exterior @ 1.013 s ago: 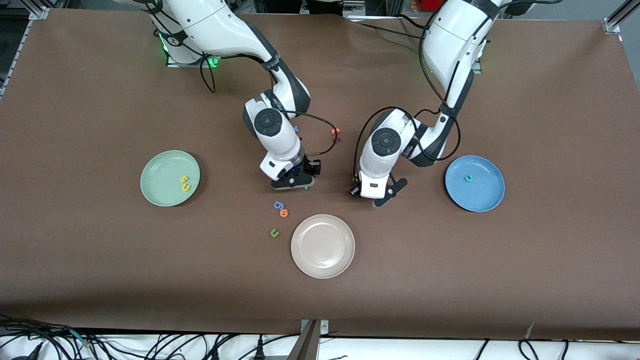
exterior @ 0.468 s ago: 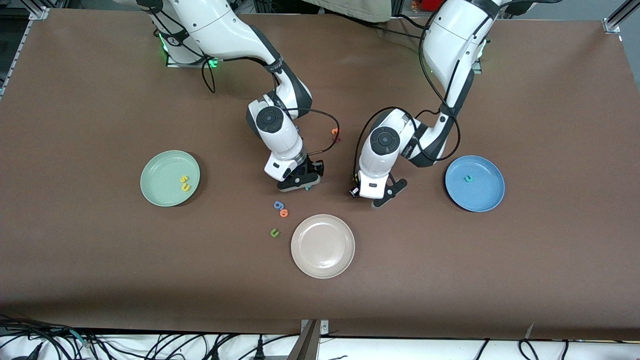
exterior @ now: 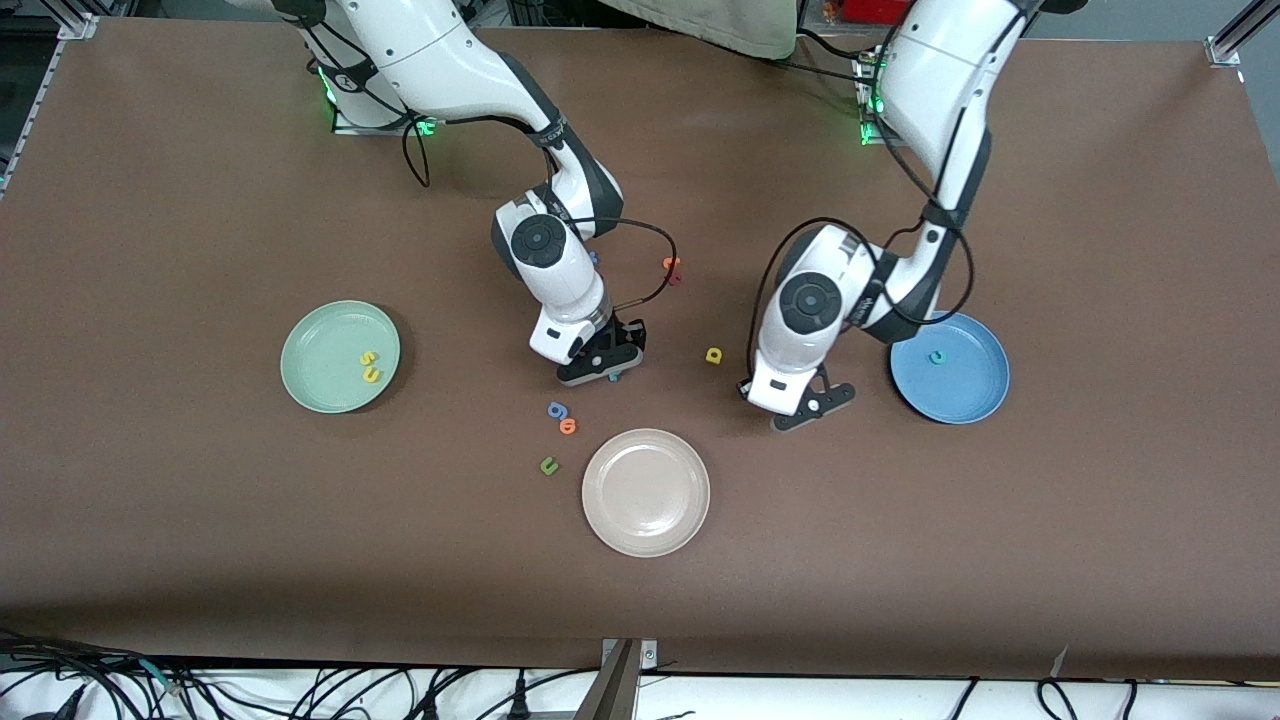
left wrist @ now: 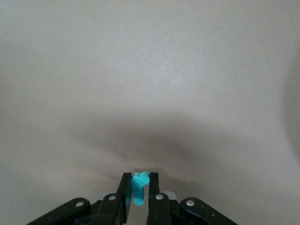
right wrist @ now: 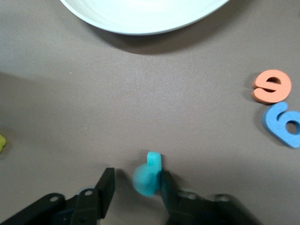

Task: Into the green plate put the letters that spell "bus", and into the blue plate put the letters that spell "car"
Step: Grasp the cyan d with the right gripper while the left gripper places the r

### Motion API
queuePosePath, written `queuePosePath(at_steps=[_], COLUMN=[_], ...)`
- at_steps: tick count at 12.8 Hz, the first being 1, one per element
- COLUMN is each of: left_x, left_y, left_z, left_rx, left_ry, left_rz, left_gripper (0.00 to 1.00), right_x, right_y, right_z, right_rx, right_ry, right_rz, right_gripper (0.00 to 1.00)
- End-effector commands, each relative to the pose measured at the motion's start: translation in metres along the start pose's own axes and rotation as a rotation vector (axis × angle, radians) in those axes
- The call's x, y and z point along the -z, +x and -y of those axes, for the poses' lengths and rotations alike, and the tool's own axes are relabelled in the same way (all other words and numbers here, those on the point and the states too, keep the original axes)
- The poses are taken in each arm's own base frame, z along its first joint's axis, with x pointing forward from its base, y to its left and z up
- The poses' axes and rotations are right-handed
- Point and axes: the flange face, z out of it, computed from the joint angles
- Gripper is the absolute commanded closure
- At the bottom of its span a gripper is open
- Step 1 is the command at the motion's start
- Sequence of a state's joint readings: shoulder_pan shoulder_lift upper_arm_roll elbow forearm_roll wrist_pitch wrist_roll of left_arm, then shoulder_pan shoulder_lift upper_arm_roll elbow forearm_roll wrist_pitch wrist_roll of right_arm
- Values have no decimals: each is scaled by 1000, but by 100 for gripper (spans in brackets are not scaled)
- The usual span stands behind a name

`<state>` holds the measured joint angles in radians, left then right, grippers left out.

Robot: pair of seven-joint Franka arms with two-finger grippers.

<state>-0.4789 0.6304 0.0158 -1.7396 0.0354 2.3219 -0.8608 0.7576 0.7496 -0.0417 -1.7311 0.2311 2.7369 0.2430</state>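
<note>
**Left gripper holding the r, right gripper straddling the b**

Taking the front view as a clock face centred on the table, the left gripper [exterior: 812, 408] is hanging over bare tabletop at about 4 o'clock, between the cream plate [exterior: 645, 540] and the blue plate [exterior: 965, 395]. Its fingers [left wrist: 125, 188] are pinching the teal r [left wrist: 138, 187] tightly, with no gap on either side.

The right gripper [exterior: 600, 368] is sitting low at the table just off centre, towards 7 o'clock. Its fingers [right wrist: 167, 187] are standing narrowly apart around the teal b [right wrist: 149, 177]. One finger is touching the letter and the other is standing clear of it.

The blue plate is lying at 3 o'clock and is carrying the teal c [exterior: 937, 357]. The green plate [exterior: 310, 345] is lying at 9 o'clock and is holding the yellow s [exterior: 367, 357] and the yellow u [exterior: 372, 375] side by side.

The yellow a [exterior: 714, 355] is lying on bare table near the centre, between the two grippers.

The cream plate is sitting at 6 o'clock. At its 10 o'clock the blue g [exterior: 556, 409] and orange e [exterior: 568, 426] are lying close together, with the dark green u [exterior: 548, 465] at its 9 o'clock. The orange letter [exterior: 672, 266] is lying at 11 o'clock of the yellow a.
</note>
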Motion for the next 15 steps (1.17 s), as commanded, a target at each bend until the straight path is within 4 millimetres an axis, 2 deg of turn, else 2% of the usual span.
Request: queuePosePath(at_steps=[1,5,9,11,13,15], left_x=[21,51,59,57,52,34], left_y=[11,44,62,62,65,60], left_z=[44,130,203,232,251,262], left_rx=[-186,-405,-661,-716,-783,-835], left_ry=[21,32,9,1,-7,-14], left_rz=[19,73,94,108,113,87], left_gripper=[98,97,97,97,97,96], right_x=[-5,-4,2,22,57,95], right_y=[1,1,4,15,31,46], right_z=[-4,-5,-6,-15,-40,-82], right_rx=[49,78,91,77,49,16], right_ry=[-3,-4,-4,-19,-57,-101], right_rz=[-14,-14,-8,21,80,159], right_gripper=[60,100,100,100,100,100])
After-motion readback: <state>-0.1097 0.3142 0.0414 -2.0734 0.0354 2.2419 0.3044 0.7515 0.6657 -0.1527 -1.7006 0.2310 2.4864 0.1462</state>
